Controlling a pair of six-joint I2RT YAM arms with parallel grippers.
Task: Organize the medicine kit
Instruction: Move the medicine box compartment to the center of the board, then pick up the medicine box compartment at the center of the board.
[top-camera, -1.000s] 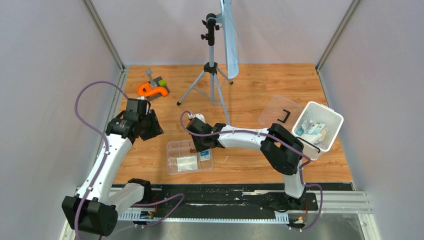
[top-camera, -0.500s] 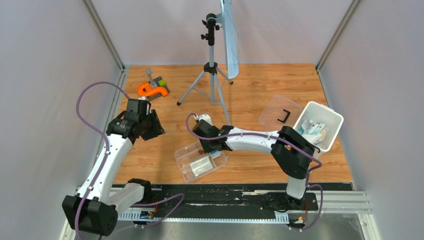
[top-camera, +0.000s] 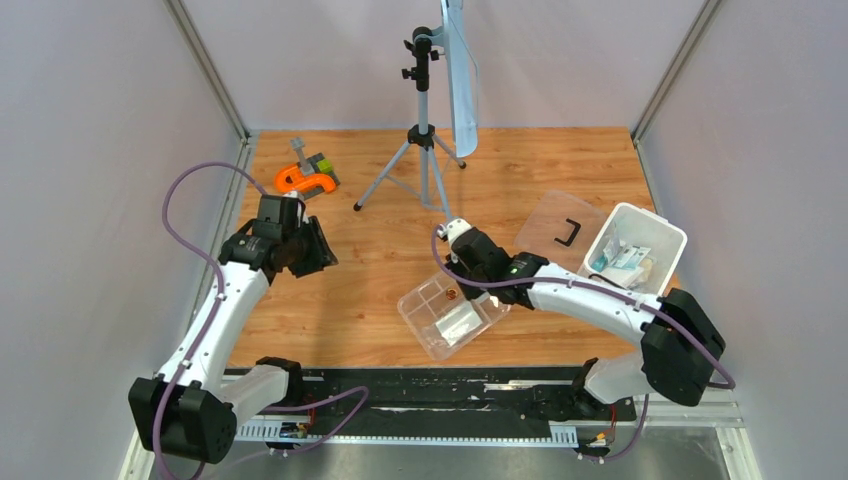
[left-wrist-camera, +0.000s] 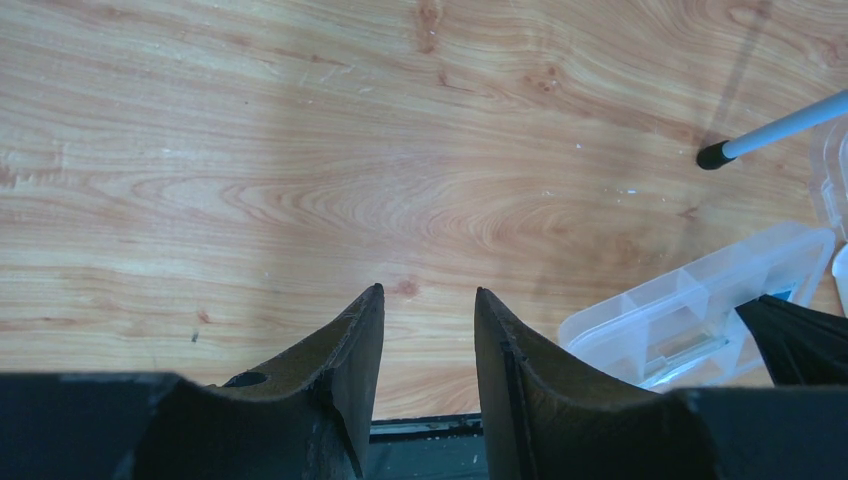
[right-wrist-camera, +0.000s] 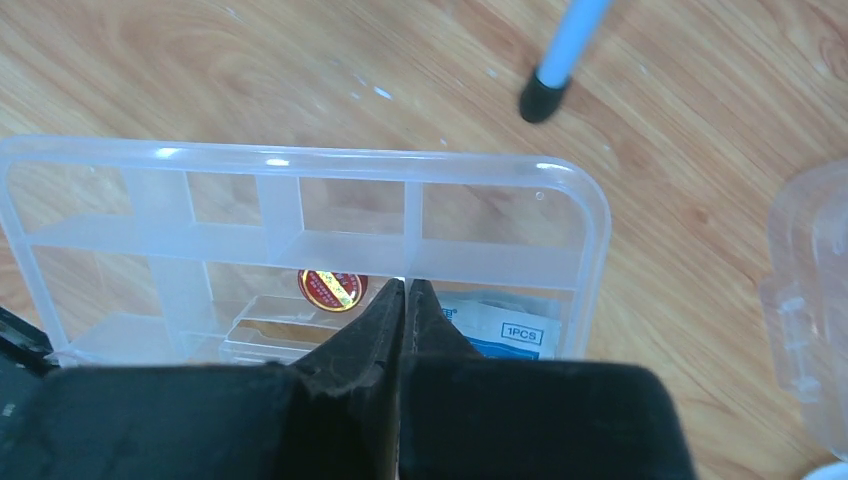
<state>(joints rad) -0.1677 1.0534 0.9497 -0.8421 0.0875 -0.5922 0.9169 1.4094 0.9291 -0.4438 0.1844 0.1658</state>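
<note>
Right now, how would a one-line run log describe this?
right jaws: shut on divided tray | left jaws: open, empty | white tub: packets inside | clear lid: off, beside tub

Clear divided tray (top-camera: 424, 300) with packets (top-camera: 458, 322) inside

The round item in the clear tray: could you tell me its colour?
Round item: red with gold; right wrist view.

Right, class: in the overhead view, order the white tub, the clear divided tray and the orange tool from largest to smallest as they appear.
1. clear divided tray and white tub: alike in size; the tray may sit nearer the camera, so unranked.
2. orange tool: clearly smallest.
</note>
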